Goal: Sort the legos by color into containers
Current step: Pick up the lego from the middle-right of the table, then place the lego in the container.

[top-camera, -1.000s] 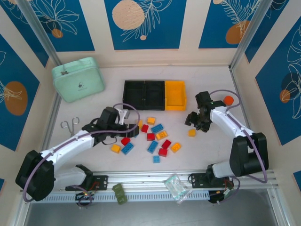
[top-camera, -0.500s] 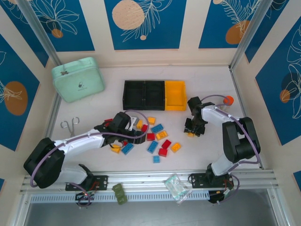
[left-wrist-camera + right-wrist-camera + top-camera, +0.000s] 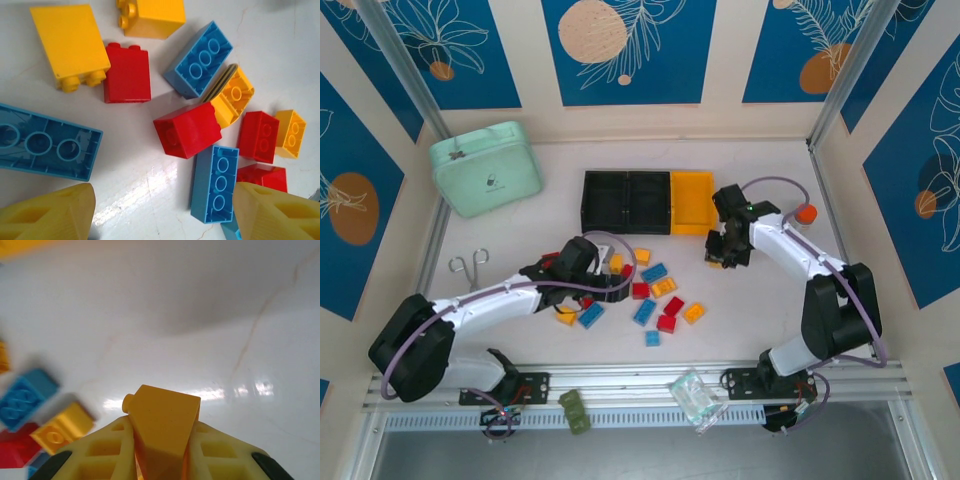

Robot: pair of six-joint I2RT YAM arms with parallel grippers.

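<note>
Blue, red and yellow-orange legos (image 3: 652, 291) lie scattered mid-table. The containers stand behind them: two black bins (image 3: 626, 201) joined to a yellow bin (image 3: 692, 202). My right gripper (image 3: 720, 256) hangs just in front of the yellow bin's right corner, off the table. In the right wrist view this gripper (image 3: 162, 452) is shut on a yellow-orange lego (image 3: 164, 420). My left gripper (image 3: 609, 284) is low over the pile's left side. In the left wrist view it (image 3: 162, 215) is open over bare table, with a blue lego (image 3: 215, 184) beside its right finger (image 3: 272, 212).
A mint-green case (image 3: 485, 168) sits at the back left and scissors (image 3: 470, 267) lie at the left. An orange knob (image 3: 806, 213) is at the right. A dark green brick (image 3: 575, 412) and a clear bag (image 3: 695, 399) rest on the front rail.
My right gripper dropped onto a lone yellow-orange lego, shut on it and lifted it toward the yellow bin. My left gripper moved right into the pile, then stayed there.
</note>
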